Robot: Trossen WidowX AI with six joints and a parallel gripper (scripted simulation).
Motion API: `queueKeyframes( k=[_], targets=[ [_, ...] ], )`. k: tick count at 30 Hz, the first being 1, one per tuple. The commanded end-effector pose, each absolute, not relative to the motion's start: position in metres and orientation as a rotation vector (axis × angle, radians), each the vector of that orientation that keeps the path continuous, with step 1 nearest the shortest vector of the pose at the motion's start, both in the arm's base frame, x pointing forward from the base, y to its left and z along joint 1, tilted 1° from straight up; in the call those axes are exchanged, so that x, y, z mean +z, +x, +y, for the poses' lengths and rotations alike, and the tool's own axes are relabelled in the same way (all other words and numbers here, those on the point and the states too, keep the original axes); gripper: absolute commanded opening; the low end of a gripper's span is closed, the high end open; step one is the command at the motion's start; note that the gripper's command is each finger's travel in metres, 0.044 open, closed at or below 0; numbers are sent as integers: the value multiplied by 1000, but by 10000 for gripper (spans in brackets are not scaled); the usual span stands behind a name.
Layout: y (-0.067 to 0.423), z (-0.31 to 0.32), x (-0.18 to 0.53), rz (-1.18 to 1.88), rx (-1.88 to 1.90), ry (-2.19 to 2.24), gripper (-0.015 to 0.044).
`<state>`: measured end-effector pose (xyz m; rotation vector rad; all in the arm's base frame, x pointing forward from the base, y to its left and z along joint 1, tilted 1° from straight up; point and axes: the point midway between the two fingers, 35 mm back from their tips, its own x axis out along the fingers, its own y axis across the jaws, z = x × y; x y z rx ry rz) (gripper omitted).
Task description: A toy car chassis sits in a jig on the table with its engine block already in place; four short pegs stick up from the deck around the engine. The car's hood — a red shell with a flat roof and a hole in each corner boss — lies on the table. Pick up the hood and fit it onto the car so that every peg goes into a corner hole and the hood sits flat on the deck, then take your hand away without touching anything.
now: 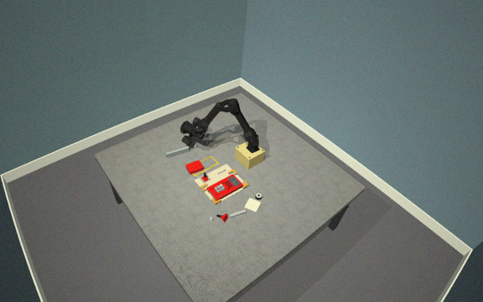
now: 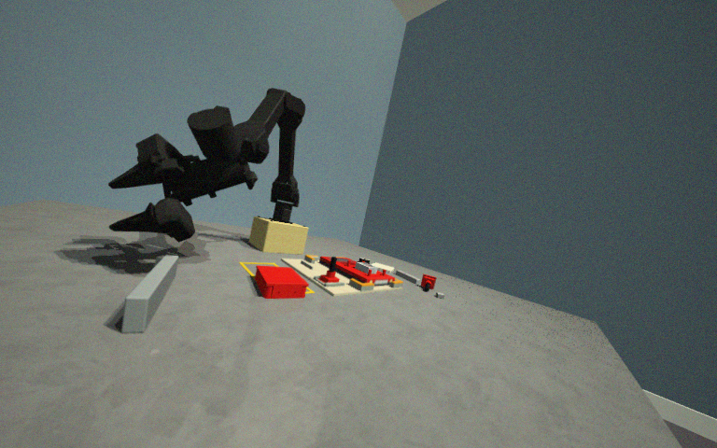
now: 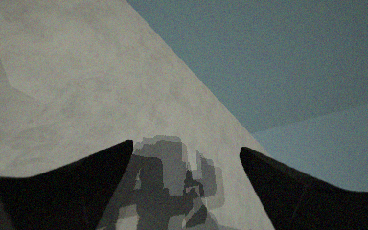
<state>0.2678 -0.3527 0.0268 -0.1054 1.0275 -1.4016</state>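
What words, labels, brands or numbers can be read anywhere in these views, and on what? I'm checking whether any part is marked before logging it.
No text can be read in any view.
Jig board: a short dark line of marks near its far edge, too small to tell whether it is writing.
Red hood, engine block, arm pedestal, grey bar: plain, no markings visible.

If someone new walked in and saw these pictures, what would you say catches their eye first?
Most striking is the black arm bent over from its tan pedestal, its open pincer hanging empty above the table near a grey bar. Next comes the bright red hood lying on the table beside the jig, which holds the red chassis.
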Motion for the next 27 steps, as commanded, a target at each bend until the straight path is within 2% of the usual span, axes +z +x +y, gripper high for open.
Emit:
queueKeyframes(
  k=[1,9,18,27],
  targets=[
    [312,-319,16,1166,-1099,-92,440],
    [359,-236,9,1375,-595,-40,440],
    [373,-129,27,1537,-119,57,440],
    [373,-124,29,1547,-87,65,440]
  ],
)
